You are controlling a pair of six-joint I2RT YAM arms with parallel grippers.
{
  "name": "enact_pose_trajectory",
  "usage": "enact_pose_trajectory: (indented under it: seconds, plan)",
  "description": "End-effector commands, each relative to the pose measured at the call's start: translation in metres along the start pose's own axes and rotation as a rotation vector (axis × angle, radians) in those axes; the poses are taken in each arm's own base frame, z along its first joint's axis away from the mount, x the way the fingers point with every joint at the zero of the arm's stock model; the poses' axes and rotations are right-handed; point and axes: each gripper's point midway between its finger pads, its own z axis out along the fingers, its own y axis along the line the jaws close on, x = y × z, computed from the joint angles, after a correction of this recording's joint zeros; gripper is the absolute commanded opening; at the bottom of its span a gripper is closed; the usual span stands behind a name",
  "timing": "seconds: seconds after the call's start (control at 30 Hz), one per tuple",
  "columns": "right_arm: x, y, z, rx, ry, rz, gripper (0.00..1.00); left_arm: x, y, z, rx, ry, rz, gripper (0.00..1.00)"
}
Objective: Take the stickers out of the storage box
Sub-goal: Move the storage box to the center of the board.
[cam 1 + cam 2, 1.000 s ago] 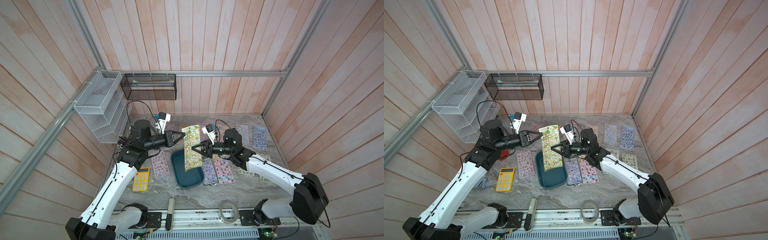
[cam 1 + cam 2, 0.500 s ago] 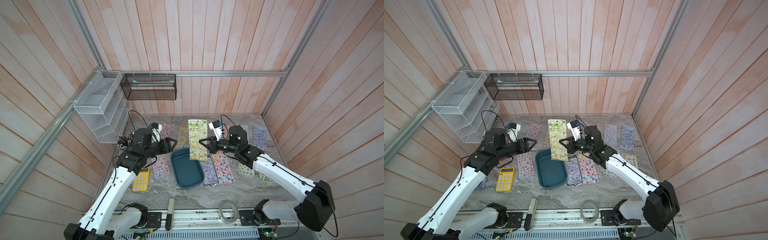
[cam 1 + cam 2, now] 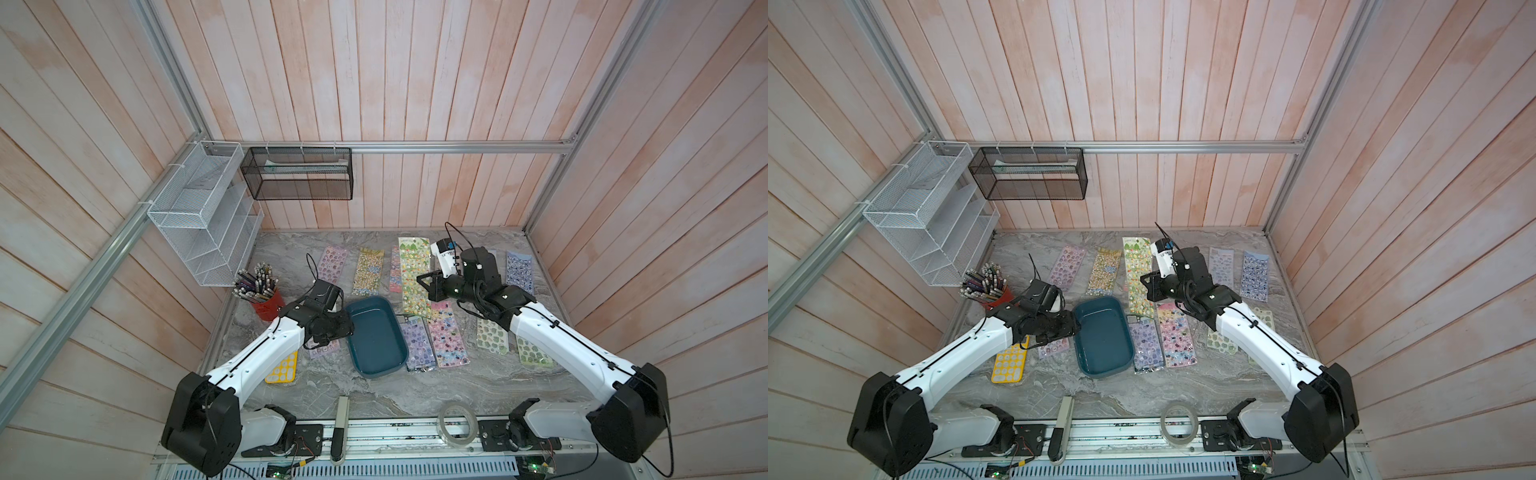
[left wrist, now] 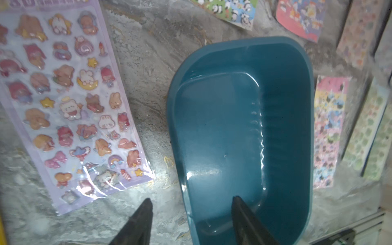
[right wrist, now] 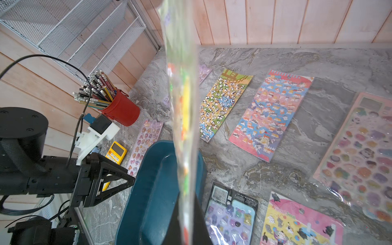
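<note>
A red cup is standing on the grey marble tabletop, holding a bundle of pencils. A white wire-mesh rack is hanging on the wall just behind the cup. A black mesh basket is hanging farther back from it. A flat yellow piece is lying near the cup. A clear tape roll and a grey bar are lying well apart from it.

The grey marble table under my arms carried the blue box, sticker sheets spread flat around it, a red cup of pencils and a yellow calculator.
</note>
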Motion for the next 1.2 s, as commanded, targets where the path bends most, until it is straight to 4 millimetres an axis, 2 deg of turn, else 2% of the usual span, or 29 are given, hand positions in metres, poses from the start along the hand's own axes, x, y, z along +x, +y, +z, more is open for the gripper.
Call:
enact_pose_trajectory:
  seconds: [0.0, 0.23, 0.4, 0.5, 0.67, 0.8, 0.87, 0.97, 1.07, 1.17]
  plan:
    - [0.001, -0.008, 0.0, 0.037, 0.008, 0.005, 0.0, -0.009, 0.0, 0.007, -0.013, -0.029, -0.006, 0.49]
    - [0.007, -0.013, 0.0, 0.06, 0.018, 0.008, 0.0, -0.015, 0.003, 0.028, -0.05, -0.011, -0.013, 0.43]
    - [0.008, -0.018, -0.003, 0.082, 0.008, 0.006, 0.0, -0.016, 0.017, 0.038, -0.14, 0.009, -0.02, 0.22]
    - [0.01, -0.022, -0.004, 0.1, 0.009, 0.004, 0.0, -0.019, 0.027, 0.034, -0.202, -0.001, -0.01, 0.18]
    - [0.013, -0.026, 0.0, 0.116, 0.019, -0.001, 0.0, -0.023, 0.034, 0.028, -0.234, -0.007, -0.004, 0.17]
    - [0.011, -0.027, 0.002, 0.118, 0.018, -0.003, 0.0, -0.025, 0.031, 0.027, -0.226, -0.007, -0.006, 0.16]
    - [0.01, -0.027, 0.0, 0.121, 0.011, -0.008, 0.0, -0.026, 0.029, 0.026, -0.219, -0.009, -0.009, 0.17]
    - [0.008, -0.031, -0.003, 0.15, 0.005, -0.024, 0.0, -0.035, 0.022, 0.015, -0.21, -0.038, -0.006, 0.29]
    - [0.004, -0.036, -0.01, 0.177, -0.001, -0.043, 0.0, -0.049, 0.016, -0.006, -0.216, -0.089, 0.006, 0.42]
    - [0.0, -0.04, -0.015, 0.197, 0.002, -0.057, 0.0, -0.065, 0.009, -0.033, -0.204, -0.157, 0.01, 0.51]
